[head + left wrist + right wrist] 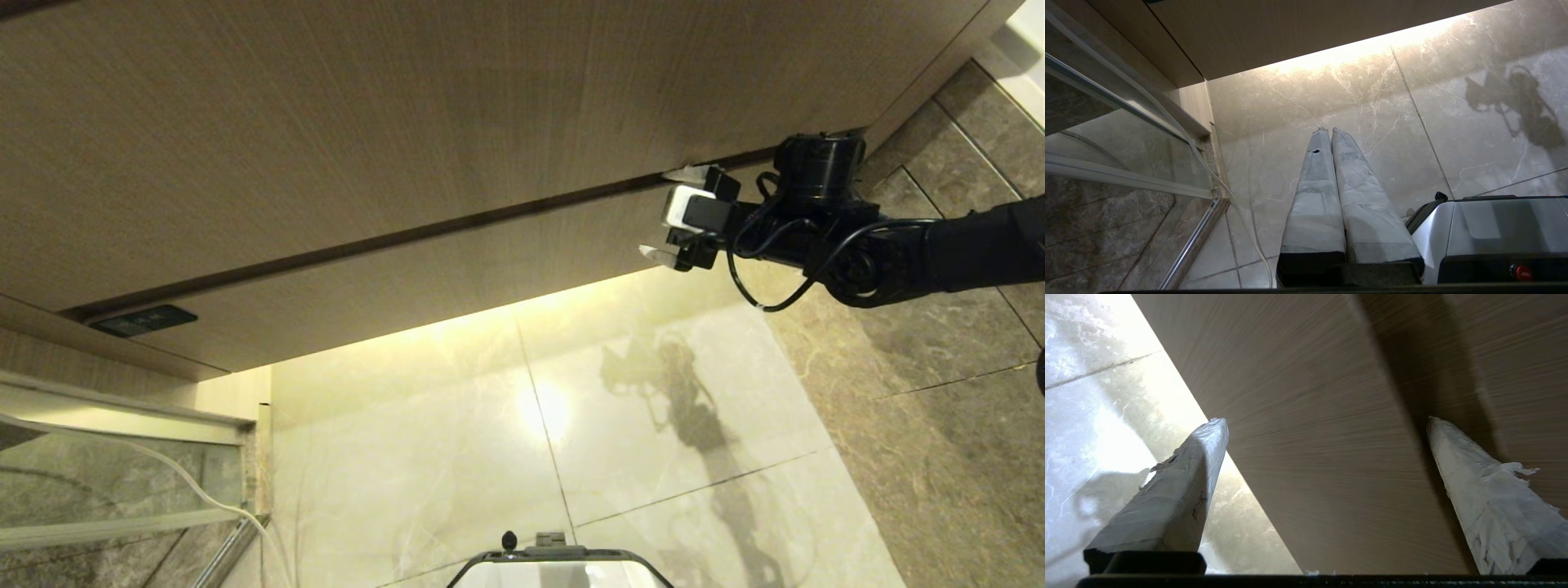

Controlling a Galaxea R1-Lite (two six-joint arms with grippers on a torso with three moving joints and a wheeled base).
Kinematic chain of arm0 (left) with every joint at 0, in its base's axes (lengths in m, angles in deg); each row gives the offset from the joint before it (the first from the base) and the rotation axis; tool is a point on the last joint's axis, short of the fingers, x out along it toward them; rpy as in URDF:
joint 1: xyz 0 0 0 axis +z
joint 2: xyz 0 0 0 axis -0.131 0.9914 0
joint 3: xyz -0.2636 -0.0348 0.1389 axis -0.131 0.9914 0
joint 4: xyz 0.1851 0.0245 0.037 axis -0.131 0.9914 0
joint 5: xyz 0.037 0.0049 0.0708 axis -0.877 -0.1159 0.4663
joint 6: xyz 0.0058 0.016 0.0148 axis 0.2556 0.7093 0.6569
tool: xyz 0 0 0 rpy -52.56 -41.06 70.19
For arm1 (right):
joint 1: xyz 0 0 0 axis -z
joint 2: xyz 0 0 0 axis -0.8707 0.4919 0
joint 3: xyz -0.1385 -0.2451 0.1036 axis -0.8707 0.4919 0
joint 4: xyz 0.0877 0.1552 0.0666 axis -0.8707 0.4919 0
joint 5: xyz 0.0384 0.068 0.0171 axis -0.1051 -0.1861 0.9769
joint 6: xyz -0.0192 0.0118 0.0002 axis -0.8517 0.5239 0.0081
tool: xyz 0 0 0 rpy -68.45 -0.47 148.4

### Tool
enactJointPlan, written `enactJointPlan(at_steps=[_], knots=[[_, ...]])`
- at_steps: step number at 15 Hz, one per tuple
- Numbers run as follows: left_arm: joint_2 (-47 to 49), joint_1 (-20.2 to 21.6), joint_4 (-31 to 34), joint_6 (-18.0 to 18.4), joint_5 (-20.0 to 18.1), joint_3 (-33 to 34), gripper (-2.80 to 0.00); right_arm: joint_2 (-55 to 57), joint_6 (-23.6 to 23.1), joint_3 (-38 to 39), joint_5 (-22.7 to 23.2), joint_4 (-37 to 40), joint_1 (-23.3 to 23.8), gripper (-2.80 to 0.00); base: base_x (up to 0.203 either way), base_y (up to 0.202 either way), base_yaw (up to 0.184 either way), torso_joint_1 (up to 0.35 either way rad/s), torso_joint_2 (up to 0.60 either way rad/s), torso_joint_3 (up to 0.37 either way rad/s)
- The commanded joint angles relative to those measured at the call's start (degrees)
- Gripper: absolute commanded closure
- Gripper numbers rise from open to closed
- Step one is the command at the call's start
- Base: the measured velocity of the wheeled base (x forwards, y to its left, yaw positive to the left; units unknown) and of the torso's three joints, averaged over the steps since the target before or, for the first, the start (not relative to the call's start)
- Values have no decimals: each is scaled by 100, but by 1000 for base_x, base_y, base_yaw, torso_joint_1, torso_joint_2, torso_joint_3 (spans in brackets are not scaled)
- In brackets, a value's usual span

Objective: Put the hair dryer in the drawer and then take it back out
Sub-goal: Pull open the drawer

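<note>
Your right gripper [673, 214], fingers spread wide, straddled the closed drawer [457, 269] front, apparently to pull it open; your left gripper [1327, 132], fingers pressed together, hung parked.

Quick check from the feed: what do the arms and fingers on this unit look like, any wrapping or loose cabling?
The right arm is black, with a round black wrist housing and a loose black cable looping beneath it. The right gripper has a white block on its black body. Its fingers are tapered and wrapped in whitish tape, frayed at the edges. The left gripper has matching grey-white taped fingers.
</note>
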Motion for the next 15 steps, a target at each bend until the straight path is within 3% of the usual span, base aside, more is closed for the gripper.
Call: enactJointPlan(at_steps=[1, 6, 12, 15], knots=[[0, 2, 2, 1, -4, 9, 0, 198, -38, -134, 12, -15, 12, -280, 0, 0, 0, 0, 0, 0], [0, -4, 2, 1, -4, 9, 0, 361, -38, -178, 21, 22, 83, -280, 0, 0, 0, 0, 0, 0], [0, 2, 2, 1, -4, 9, 0, 250, 23, -208, -85, 1107, 285, -280, 0, 0, 0, 0, 0, 0], [0, -5, 2, 1, 2, 7, 0, 187, 137, -205, -443, 1390, 325, -280, 0, 0, 0, 0, 0, 0]])
